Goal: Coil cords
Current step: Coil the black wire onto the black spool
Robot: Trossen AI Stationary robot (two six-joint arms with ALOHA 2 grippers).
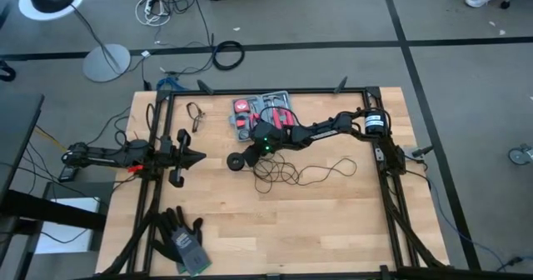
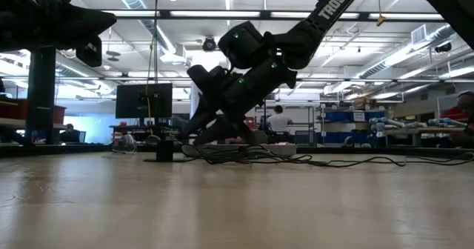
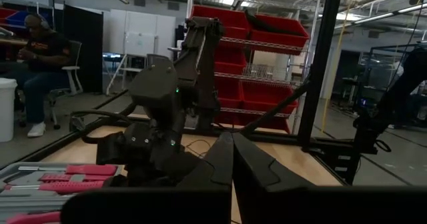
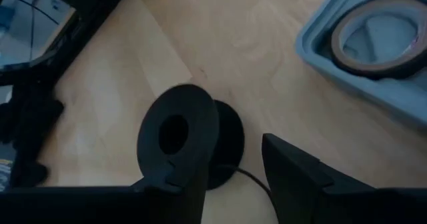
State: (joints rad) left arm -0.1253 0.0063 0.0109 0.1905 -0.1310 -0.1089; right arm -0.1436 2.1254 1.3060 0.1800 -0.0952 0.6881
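Observation:
The cord (image 1: 296, 173) is a thin black wire lying in loose tangled loops on the wooden table (image 1: 333, 230), right of centre. It ends in a round black spool (image 4: 227, 144) that stands on end on the table. My right gripper (image 4: 233, 164) is open and slants down over the spool, one finger (image 4: 177, 134) in front of the spool's edge and the other (image 4: 293, 171) beside it. In the high view the gripper (image 1: 243, 157) is at the table's middle. My left gripper (image 1: 198, 157) waits shut at the left side. My right gripper slants down at the spool from the table's right. One finger (image 4: 177, 134) covers part of the spool's rim (image 4: 217, 121), and I cannot tell whether it touches. The spool stands on end on the table, with the wire leaving it between the fingers.
A red tool kit (image 1: 262, 113) lies open behind the right gripper, its grey tray holding a roll of tape (image 4: 380, 31). Dark gloves (image 1: 183, 240) lie at the near left. A small dark loop (image 1: 196, 116) lies at the far left. Bare wood stretches along the near side.

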